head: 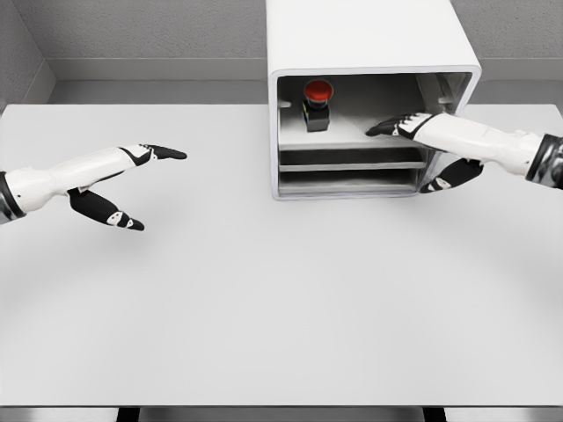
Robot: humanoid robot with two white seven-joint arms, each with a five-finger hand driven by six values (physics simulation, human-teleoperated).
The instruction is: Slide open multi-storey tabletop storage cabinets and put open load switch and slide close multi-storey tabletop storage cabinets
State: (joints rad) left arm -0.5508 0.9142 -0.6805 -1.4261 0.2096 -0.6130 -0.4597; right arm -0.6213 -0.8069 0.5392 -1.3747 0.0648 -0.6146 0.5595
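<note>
Right hand (413, 127), fingers flat and empty, reaches into the cabinet (369, 53) at the tabletop's far edge; switch (318, 104) looks rigid, light, best pinched by its body.

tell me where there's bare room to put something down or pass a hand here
The table is bare in front of the cabinet, and between the left hand and the cabinet's left wall. Crowded: the cabinet's top shelf, where the red-buttoned switch stands and the right hand reaches in. The two lower slots look too shallow for a hand.
</note>
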